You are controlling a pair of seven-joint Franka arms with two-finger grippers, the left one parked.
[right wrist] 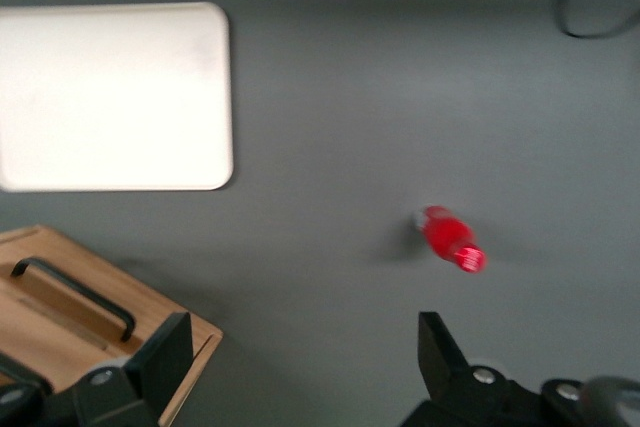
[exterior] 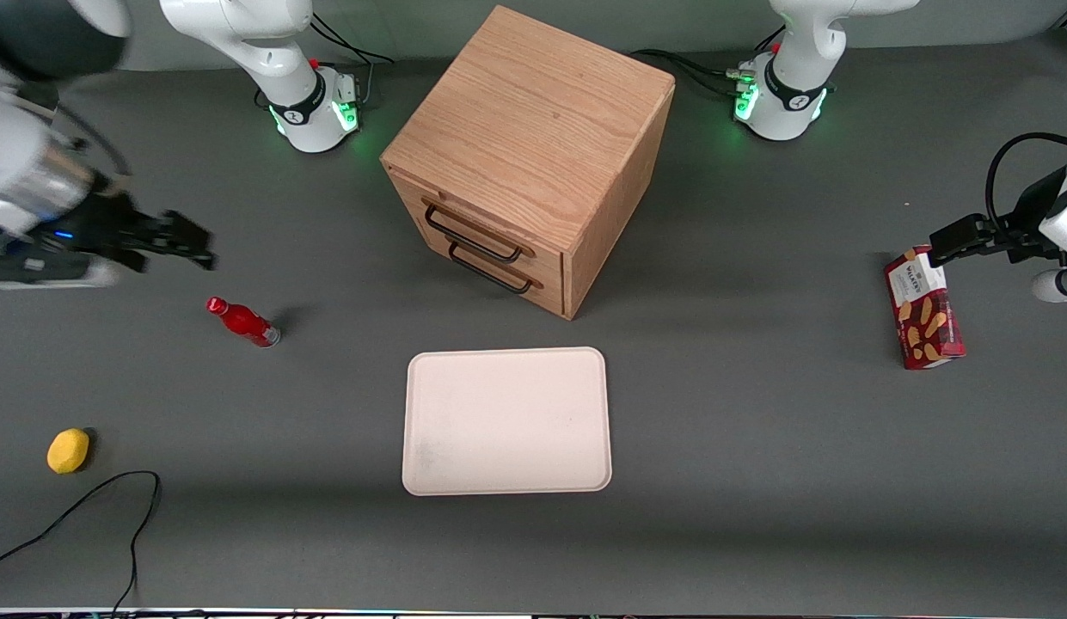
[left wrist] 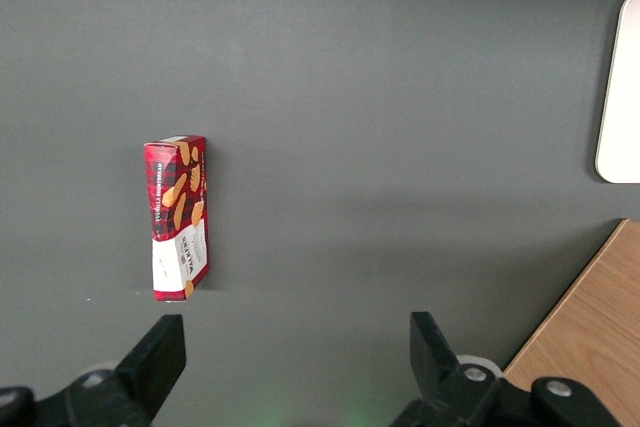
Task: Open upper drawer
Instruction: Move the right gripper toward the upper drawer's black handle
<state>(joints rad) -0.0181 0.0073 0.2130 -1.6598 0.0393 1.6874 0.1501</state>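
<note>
Oak cabinet sits mid-bench, turned so its drawer face angles toward the working arm's end and toward the front camera. Upper drawer reads as fully shut, front flush with the carcass, its black wire handle just above the matching lower handle.

Gripper hangs above the grey bench toward the working arm's end, well apart from the cabinet. Fingers are spread wide with nothing between them. On the front view's clock, the upper drawer lies at about 3 o'clock from the fingers, at nearly the same depth. A red bottle lies on the bench just under and nearer the camera than the gripper, roughly 5 o'clock from it.

Step in hand, as you should judge it: the approach to the handle. Nothing is grasped yet.

- Keep the fingers apart and turn the wrist so they straddle the thin wire bar.
- Aim for the bar's middle so the drawer doesn't rack.
- The two handles sit close together; come in high to avoid catching the lower one.
- Pull square to the drawer face, which runs diagonally here, not along the bench edge.

White tray lies in front of the cabinet, nearer the camera, likely outside the drawer's path.
</note>
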